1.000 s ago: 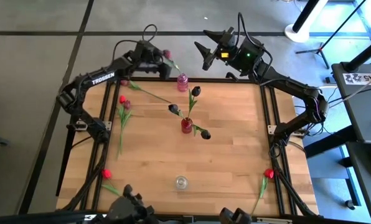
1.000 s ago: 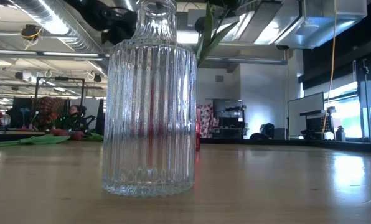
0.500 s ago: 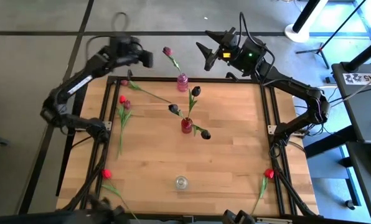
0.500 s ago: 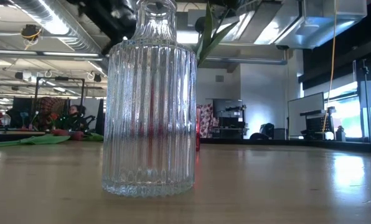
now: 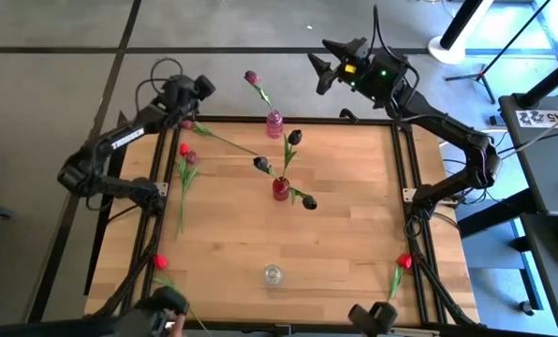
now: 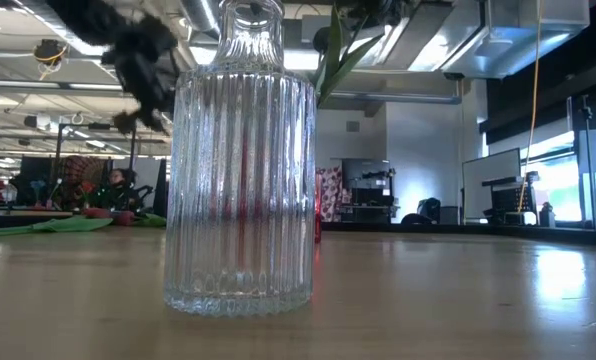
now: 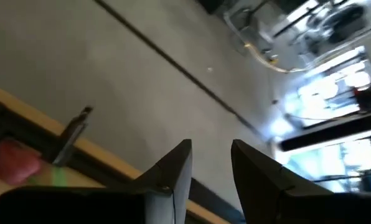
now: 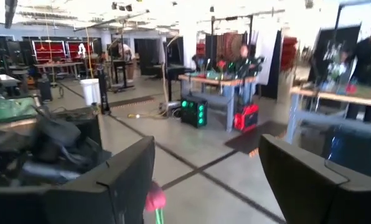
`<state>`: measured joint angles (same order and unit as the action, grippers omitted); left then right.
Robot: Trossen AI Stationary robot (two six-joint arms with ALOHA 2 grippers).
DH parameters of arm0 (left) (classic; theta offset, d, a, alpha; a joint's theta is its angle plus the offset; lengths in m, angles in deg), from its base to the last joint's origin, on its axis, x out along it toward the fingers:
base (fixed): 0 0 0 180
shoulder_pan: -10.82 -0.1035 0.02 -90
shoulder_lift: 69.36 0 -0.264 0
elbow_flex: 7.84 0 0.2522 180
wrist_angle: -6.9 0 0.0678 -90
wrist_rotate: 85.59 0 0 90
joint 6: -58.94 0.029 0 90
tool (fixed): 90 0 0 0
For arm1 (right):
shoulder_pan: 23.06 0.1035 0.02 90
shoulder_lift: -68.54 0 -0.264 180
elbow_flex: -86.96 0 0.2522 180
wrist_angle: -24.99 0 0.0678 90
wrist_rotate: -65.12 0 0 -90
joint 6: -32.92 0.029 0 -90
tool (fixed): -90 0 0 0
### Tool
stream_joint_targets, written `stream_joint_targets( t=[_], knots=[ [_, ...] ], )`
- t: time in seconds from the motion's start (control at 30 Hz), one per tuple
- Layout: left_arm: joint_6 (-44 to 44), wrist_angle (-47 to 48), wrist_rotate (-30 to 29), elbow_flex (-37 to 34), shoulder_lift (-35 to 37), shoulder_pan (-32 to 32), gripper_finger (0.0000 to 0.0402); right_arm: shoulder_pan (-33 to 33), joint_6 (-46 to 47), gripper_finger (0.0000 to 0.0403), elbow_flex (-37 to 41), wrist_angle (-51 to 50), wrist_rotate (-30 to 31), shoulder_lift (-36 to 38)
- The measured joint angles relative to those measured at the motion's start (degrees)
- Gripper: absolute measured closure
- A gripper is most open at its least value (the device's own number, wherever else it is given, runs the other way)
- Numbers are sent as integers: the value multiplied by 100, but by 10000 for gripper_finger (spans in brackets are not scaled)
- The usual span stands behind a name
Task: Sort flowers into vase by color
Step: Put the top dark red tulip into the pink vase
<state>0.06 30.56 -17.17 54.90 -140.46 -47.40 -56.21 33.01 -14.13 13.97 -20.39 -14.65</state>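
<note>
- Three vases stand on the wooden surface (image 5: 345,234): a pink vase (image 5: 274,124) at the far edge with one magenta tulip (image 5: 252,78) leaning out of it, a red vase (image 5: 280,189) in the middle holding three dark maroon tulips (image 5: 295,138), and a clear ribbed glass vase (image 5: 273,274) near the front edge, which looks empty.
- Loose flowers lie flat: a long-stemmed pink tulip (image 5: 187,124) and a small bunch of red tulips (image 5: 183,150) near the left edge, another red tulip (image 5: 159,262) at the front left corner, and one more red tulip (image 5: 404,261) at the front right.
- The left hand (image 5: 199,89) hovers off the far left corner, fingers slightly spread, pinching nothing.
- The right hand (image 5: 328,58) is raised beyond the far edge, fingers spread wide and empty.
- My reading: between picks. Next call is the loose pink tulip, closest to the left hand; it needs a low pinch on the thin stem, then a lift to the pink vase.
</note>
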Motion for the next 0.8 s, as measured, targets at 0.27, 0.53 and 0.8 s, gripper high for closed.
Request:
stream_joint_targets(
  t=[0.27, 0.53, 0.8],
  knots=[
    [-51, 210, 134, 145, -1375, -99, 293, -260, 701, 118, 0, -305, -303, -23],
    [-745, 795, 568, 189, -1885, -388, 293, -251, 693, 118, 0, -595, -304, -12],
    [-1293, 996, 1424, 215, -2232, -796, 292, -251, 689, 118, 0, -1063, -119, -12]
  ],
)
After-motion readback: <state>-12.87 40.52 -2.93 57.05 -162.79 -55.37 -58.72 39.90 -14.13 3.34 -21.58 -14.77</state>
